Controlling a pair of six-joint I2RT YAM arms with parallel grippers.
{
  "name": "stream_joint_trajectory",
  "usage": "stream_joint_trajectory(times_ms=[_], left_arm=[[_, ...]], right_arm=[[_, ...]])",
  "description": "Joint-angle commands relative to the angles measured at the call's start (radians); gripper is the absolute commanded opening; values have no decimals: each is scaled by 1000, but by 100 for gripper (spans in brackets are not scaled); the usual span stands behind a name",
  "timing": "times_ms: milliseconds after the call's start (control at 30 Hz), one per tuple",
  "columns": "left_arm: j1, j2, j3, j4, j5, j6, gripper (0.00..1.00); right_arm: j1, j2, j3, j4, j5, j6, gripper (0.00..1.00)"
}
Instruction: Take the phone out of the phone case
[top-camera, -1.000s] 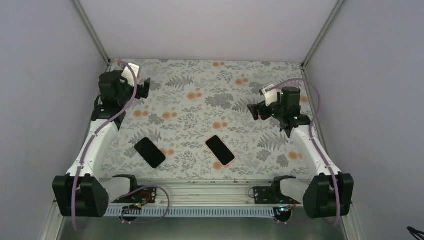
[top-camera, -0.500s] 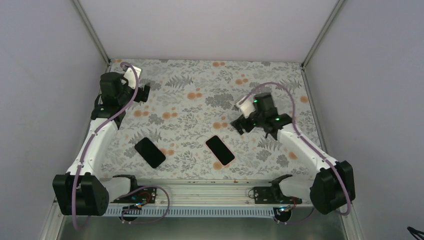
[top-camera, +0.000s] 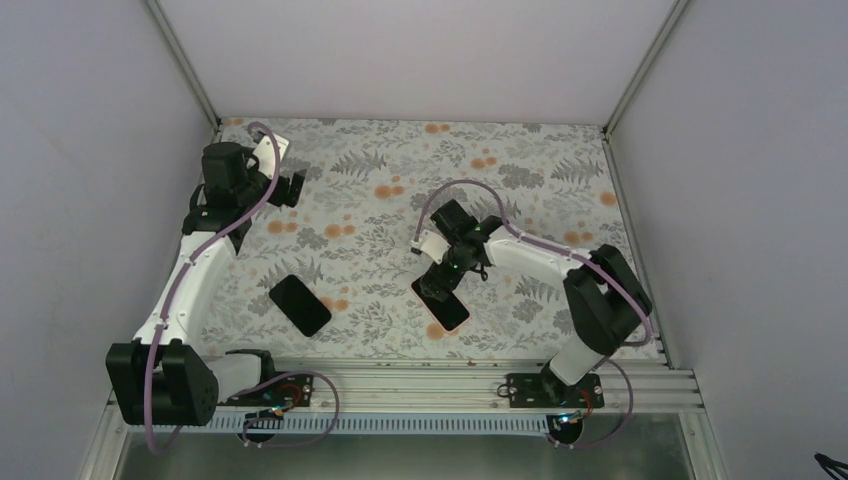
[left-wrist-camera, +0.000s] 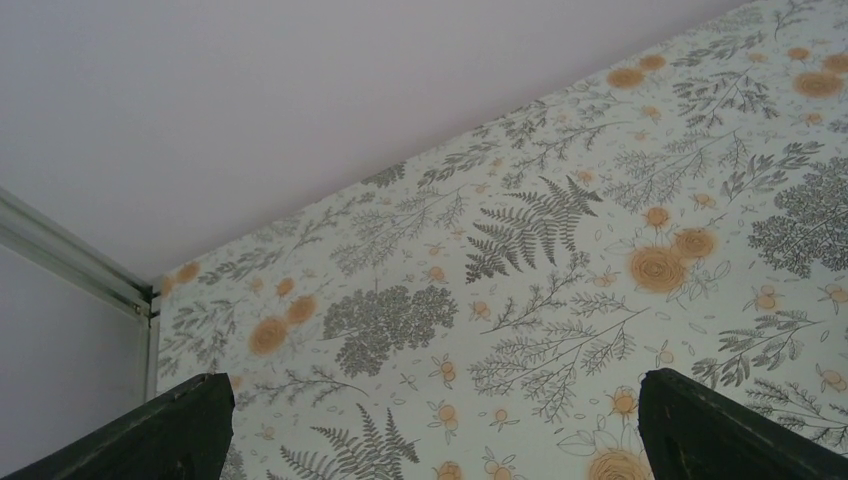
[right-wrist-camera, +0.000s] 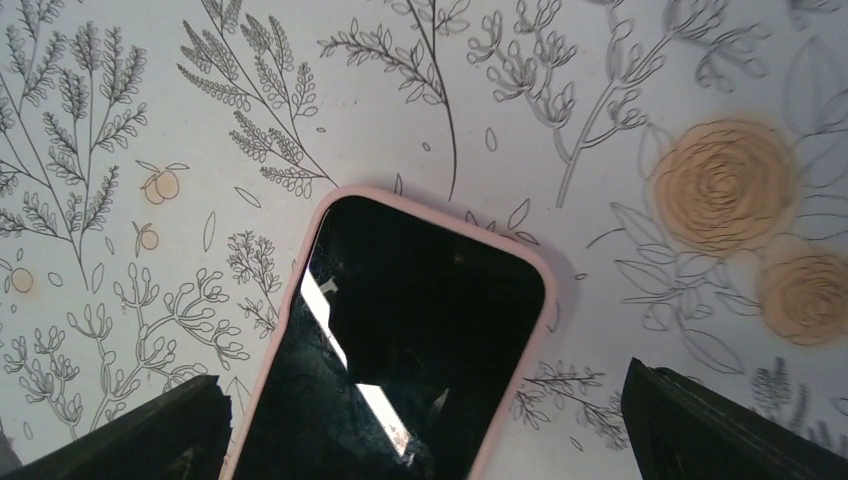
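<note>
Floral cloth (top-camera: 380, 160), printed with grey ferns and orange blooms, covers the table between plain pale walls (top-camera: 400, 50), with an aluminium rail (top-camera: 400, 375) along the near edge. From above, the left arm (top-camera: 190, 280) runs up the left side to 10 o'clock, where the left gripper (top-camera: 288, 188) has its fingers spread wide over bare cloth. The right arm (top-camera: 540, 258) bends in toward the centre. The right gripper (right-wrist-camera: 420, 380) is also spread wide and holds nothing. It hangs over the far end of the phone (right-wrist-camera: 400, 330), partly hiding it from above. The phone lies face up at about 6 o'clock, seated in its pink case (right-wrist-camera: 345, 192), and its dark glass shows only bright reflections. A black phone (top-camera: 300, 305) lies apart at 7 o'clock.
</note>
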Motion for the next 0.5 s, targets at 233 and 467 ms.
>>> stream_joint_trajectory(times_ms=[233, 467], left_arm=[[4, 25, -3, -12, 5, 31, 100], [4, 36, -7, -6, -1, 37, 100]], right_arm=[[49, 122, 78, -114, -12, 91, 100], [76, 167, 70, -103, 50, 110, 100]])
